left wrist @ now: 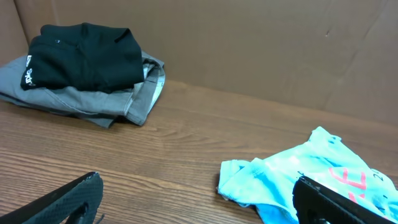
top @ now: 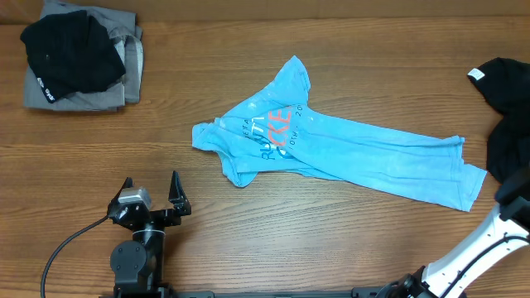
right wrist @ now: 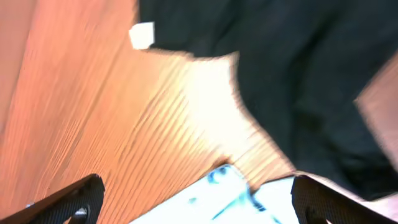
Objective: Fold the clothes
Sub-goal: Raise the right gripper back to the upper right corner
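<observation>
Left gripper spread, holding nothing; light-blue T-shirt lies crumpled ahead, to its right.
Overhead: pink lettering creased, only "KE" legible. Left wrist: white print on folded black garment atop grey garment, unreadable. Right wrist, blurred: right gripper spread, facing loose black garment; white tag unreadable.

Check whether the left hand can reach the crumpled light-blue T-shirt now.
Probably yes: the left hand is open and empty, and only bare wooden table lies between it and the crumpled light-blue T-shirt.
</observation>
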You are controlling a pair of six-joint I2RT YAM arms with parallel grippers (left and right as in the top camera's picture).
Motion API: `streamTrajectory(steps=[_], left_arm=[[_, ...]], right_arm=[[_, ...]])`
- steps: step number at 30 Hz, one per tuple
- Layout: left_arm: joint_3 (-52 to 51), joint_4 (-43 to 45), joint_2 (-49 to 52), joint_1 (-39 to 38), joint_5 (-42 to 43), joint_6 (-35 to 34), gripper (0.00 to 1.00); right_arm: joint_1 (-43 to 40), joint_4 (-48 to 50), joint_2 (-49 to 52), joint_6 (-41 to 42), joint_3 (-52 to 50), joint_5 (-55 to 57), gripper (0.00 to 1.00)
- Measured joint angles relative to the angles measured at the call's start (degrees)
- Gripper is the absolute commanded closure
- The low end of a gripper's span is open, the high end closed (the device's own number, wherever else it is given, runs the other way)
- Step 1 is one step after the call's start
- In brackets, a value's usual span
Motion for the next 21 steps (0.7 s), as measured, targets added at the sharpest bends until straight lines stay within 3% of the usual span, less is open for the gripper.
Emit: streamTrajectory(steps=[14, 21], left_arm=[[0.0, 0.0, 0.0, 0.0, 0.0, 0.0, 0.00], [0.0, 0.0, 0.0, 0.0, 0.0, 0.0, 0.00]], right_arm=[[17.3, -9.0, -1.2, -1.1, 0.0, -1.9, 0.00], [21.1, -9.4, -10.2, -0.5, -0.2, 1.5, 0.00]])
